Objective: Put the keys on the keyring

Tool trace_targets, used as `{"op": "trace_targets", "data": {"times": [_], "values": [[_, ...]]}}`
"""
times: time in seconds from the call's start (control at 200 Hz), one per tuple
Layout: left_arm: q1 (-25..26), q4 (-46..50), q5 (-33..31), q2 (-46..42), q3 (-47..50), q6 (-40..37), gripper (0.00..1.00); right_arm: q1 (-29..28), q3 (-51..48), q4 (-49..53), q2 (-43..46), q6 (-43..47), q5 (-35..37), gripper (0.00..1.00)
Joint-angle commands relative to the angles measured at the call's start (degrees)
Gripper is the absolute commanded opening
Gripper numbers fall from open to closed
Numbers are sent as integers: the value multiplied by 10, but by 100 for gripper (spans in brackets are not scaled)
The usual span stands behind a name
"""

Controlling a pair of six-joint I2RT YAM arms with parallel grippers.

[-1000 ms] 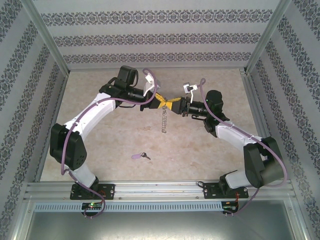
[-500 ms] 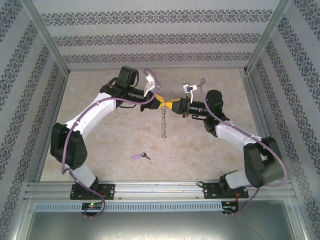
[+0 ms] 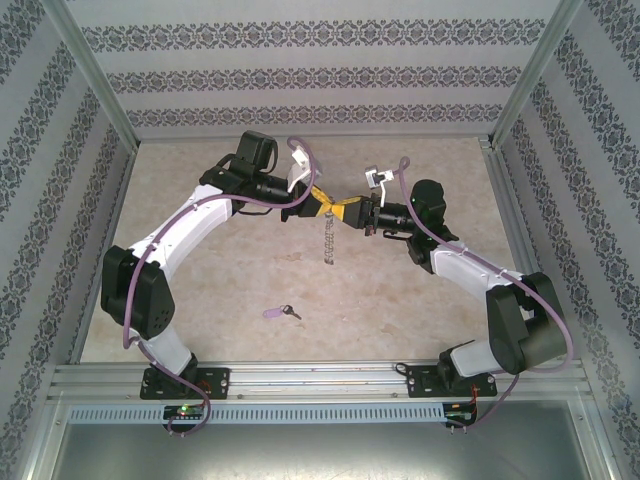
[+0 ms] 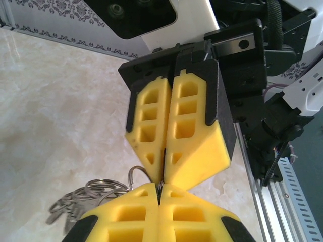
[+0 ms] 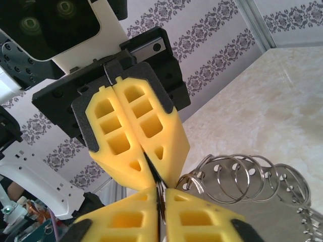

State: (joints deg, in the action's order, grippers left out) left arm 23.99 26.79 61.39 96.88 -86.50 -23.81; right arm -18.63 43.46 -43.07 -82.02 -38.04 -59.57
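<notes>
The marbled table (image 3: 400, 310) carries little; over it the left arm (image 3: 185, 230) and right arm (image 3: 470, 268) reach in to meet a little toward 12 o'clock of its centre. The left gripper (image 3: 320, 200) and right gripper (image 3: 350, 210) stand tip to tip, each with its yellow fingers pressed together on a thin sliver of metal, the top of the keyring (image 3: 327, 245). The keyring hangs off the table toward 6 o'clock from that pinch (in the wrist views it reads as a run of linked silvery loops, at least four). It looks light, stiff in each loop but loose and swinging as a whole, and slippery under foam, so I judge the hold belongs on one loop's wire, close to where it splits. The key (image 3: 279, 313) lies flat on the table, well apart at about 7 o'clock of the keyring. It looks small, light and rigid, and its lilac head seems the better place to pinch it. Count: two arms, two grippers, one keyring, one key.
</notes>
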Motion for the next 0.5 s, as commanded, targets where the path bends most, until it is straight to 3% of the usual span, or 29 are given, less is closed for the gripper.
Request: {"op": "trace_targets", "data": {"times": [0.0, 0.085, 0.15, 0.27, 0.495], "values": [[7, -4, 26, 2, -22, -5, 0, -7, 7, -10, -3, 13, -7, 0], [7, -16, 12, 1, -22, 16, 0, -6, 8, -8, -3, 19, -4, 0], [7, -30, -17, -4, -23, 45, 14, -3, 8, -7, -2, 23, -1, 0], [7, -55, -76, -24, -14, 81, 30, 7, 8, -12, -4, 26, -4, 0], [7, -131, -180, -63, 39, 148, 44, 17, 9, -25, 11, 34, -9, 0]]}}
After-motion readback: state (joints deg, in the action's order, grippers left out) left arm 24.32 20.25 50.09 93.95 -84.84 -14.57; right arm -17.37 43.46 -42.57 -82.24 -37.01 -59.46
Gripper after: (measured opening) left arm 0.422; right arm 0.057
